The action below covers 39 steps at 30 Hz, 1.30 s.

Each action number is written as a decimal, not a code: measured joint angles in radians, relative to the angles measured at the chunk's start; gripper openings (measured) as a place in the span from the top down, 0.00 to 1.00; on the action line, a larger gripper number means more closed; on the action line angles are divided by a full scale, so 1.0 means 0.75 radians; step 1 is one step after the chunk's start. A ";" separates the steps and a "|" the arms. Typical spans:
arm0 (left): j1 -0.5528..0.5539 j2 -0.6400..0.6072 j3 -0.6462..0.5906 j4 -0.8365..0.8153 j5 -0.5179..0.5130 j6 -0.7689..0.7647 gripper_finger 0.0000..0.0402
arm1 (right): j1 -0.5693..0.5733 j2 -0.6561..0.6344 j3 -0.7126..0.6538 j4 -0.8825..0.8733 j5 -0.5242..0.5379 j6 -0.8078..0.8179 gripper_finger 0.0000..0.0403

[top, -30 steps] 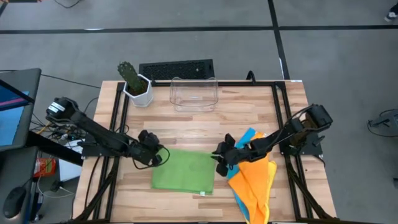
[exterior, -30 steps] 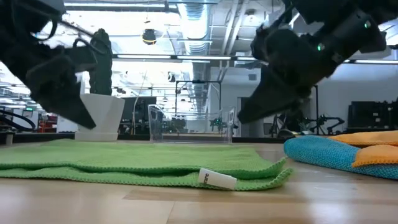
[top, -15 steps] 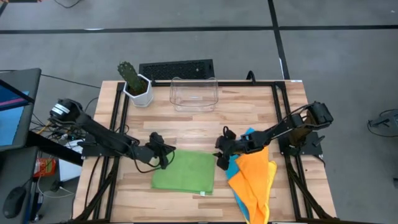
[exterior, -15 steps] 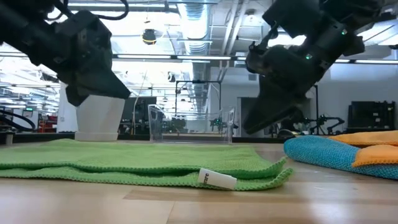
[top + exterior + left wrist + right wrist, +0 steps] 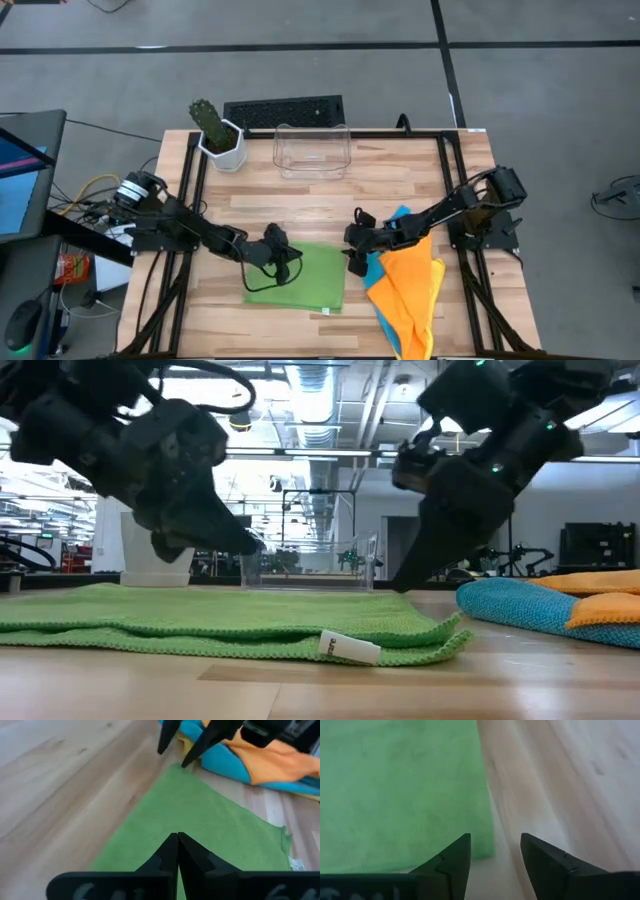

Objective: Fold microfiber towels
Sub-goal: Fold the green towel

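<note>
Two arms reach low toward frame centre: your left gripper (image 5: pixel 283 262), fingers pressed shut, hangs over the green towel (image 5: pixel 310 282); your right gripper (image 5: pixel 352 250), fingers parted, empty, at its upper-right corner.

Spread towel (image 5: pixel 310 280) mid-table, towel pile (image 5: pixel 408 290) to its right

Grey floor (image 5: pixel 540 90) w/ dark seams; ceiling light strips (image 5: pixel 300 375), bkgd lab clutter.

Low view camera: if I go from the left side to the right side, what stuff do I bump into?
White plant pot → left gripper, shut, over the green towel → clear plastic bin → right gripper, open → blue towel → orange towel.
</note>
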 joint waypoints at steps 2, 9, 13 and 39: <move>0.018 0.034 0.034 -0.057 0.000 0.002 1.00 | 0.000 0.033 0.006 -0.004 -0.016 0.006 0.50; 0.072 0.094 0.068 -0.111 0.020 -0.006 1.00 | 0.009 0.076 0.028 -0.002 -0.020 0.026 0.52; 0.087 0.113 0.067 -0.152 0.028 -0.032 1.00 | 0.009 0.068 0.029 -0.032 -0.021 0.030 0.57; 0.089 0.113 0.068 -0.160 0.043 -0.045 1.00 | 0.000 0.074 0.338 -0.221 -0.055 -0.149 0.92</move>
